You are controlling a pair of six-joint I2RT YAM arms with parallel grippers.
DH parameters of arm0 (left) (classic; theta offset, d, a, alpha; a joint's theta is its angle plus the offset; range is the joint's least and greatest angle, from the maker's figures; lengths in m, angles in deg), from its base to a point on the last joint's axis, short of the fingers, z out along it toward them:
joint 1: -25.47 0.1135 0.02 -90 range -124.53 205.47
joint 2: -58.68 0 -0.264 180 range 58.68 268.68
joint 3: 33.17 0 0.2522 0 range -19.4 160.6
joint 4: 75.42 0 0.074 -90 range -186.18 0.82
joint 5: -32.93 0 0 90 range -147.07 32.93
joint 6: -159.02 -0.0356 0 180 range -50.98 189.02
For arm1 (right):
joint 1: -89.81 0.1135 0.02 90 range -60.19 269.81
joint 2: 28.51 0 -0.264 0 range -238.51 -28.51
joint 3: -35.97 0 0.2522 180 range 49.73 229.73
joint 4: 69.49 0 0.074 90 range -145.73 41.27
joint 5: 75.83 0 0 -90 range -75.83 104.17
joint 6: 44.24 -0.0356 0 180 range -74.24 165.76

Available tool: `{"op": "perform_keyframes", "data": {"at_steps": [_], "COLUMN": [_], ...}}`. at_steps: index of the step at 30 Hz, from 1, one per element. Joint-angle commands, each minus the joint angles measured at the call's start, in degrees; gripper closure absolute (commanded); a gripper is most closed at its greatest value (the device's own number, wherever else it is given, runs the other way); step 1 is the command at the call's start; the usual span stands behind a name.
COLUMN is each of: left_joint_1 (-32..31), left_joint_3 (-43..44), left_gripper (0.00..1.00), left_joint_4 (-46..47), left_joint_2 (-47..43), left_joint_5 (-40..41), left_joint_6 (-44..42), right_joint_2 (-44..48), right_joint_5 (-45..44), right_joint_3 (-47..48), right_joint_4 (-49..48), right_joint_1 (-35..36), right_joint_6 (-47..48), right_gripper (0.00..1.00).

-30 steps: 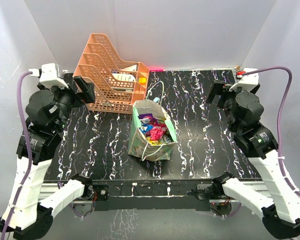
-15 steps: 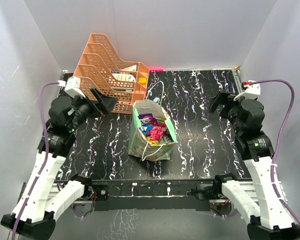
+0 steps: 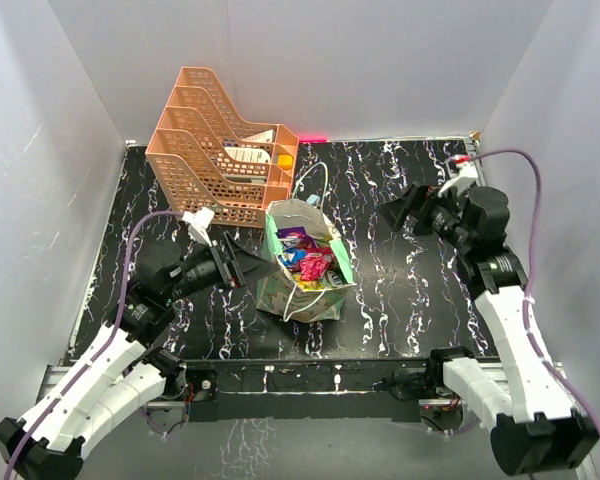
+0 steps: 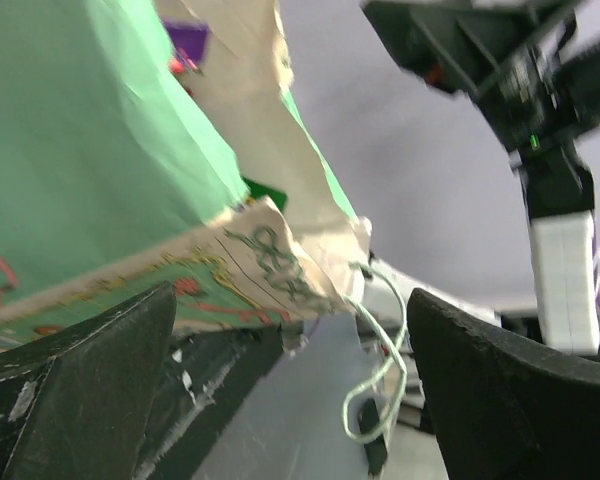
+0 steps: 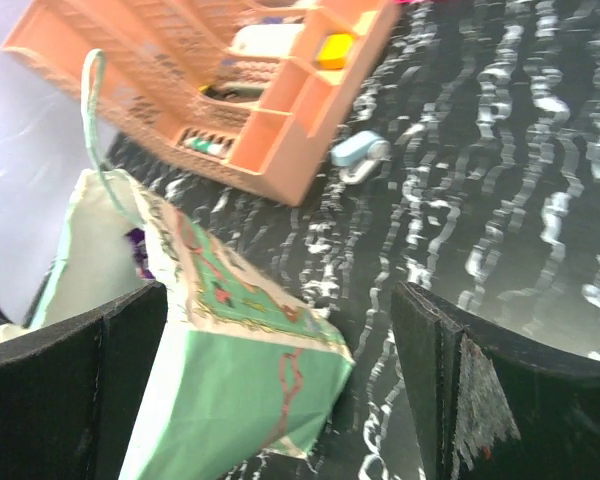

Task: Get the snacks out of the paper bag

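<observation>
The mint-green paper bag [image 3: 298,295] stands open in the middle of the table. Several bright purple, pink and yellow snacks [image 3: 311,262] lie inside it. My left gripper [image 3: 254,269] is open and empty, at the bag's left side, close to its wall. In the left wrist view the bag's green side [image 4: 100,150] and a white string handle [image 4: 382,345] fill the space ahead of my left gripper [image 4: 290,400]. My right gripper [image 3: 390,212] is open and empty, apart from the bag to its left. The right wrist view shows the bag [image 5: 230,380] between its fingers [image 5: 510,390].
An orange lattice tray rack [image 3: 220,150] stands at the back left, also in the right wrist view [image 5: 230,70], with small items in it. A small pale blue-white object [image 5: 358,152] lies on the black marbled table [image 3: 400,290] beside the rack. White walls enclose the table.
Both arms have swung in toward the bag. The left gripper dropped from beside the rack to the bag's left side. The right gripper moved left and forward. The bag has not moved.
</observation>
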Motion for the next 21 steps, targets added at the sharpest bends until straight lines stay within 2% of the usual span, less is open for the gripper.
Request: {"op": "perform_keyframes", "data": {"at_steps": [1, 5, 8, 11, 13, 18, 19, 20, 21], "left_joint_1": [-6.5, -13.7, -20.2, -26.4, -28.9, -32.6, -33.2, -33.5, -33.6], "left_joint_3": [-0.7, -2.5, -0.5, 1.4, 1.6, 4.2, 5.1, 5.8, 6.2], "left_gripper": [0.02, 0.02, 0.02, 0.04, 0.06, 0.21, 0.27, 0.34, 0.39], "left_joint_4": [1.6, 6.2, 5.3, 4.0, 5.4, 4.6, 2.9, 0.6, -1.2], "left_joint_2": [-1.6, -1.0, 2.2, 4.8, 6.0, 9.9, 10.4, 10.5, 10.4], "left_joint_5": [-1.3, -0.1, 4.3, 11.1, 12.9, 16.8, 18.8, 21.3, 22.9], "left_joint_6": [0.9, 1.6, -0.8, -2.6, -2.8, -4.1, -4.3, -3.8, -3.5], "right_joint_2": [-7.8, -16.9, -22.7, -28.9, -32.3, -38.2, -38.4, -38.1, -37.8], "right_joint_5": [18.2, 20.0, 18.7, 20.0, 20.4, 21.8, 21.2, 20.2, 18.9], "right_joint_3": [1.8, 6.0, 9.5, 15.2, 18.3, 25.0, 25.2, 25.0, 24.7], "right_joint_4": [-16.6, -23.7, -27.8, -30.2, -31.5, -31.1, -31.2, -31.3, -31.2], "right_joint_1": [0.9, 7.7, 11.7, 13.4, 14.4, 16.8, 16.9, 17.0, 17.0], "right_joint_6": [-6.9, -9.6, -11.9, -13.4, -14.1, -15.7, -16.1, -16.6, -17.0], "right_gripper": [0.02, 0.02, 0.02, 0.10, 0.13, 0.24, 0.28, 0.36, 0.49]}}
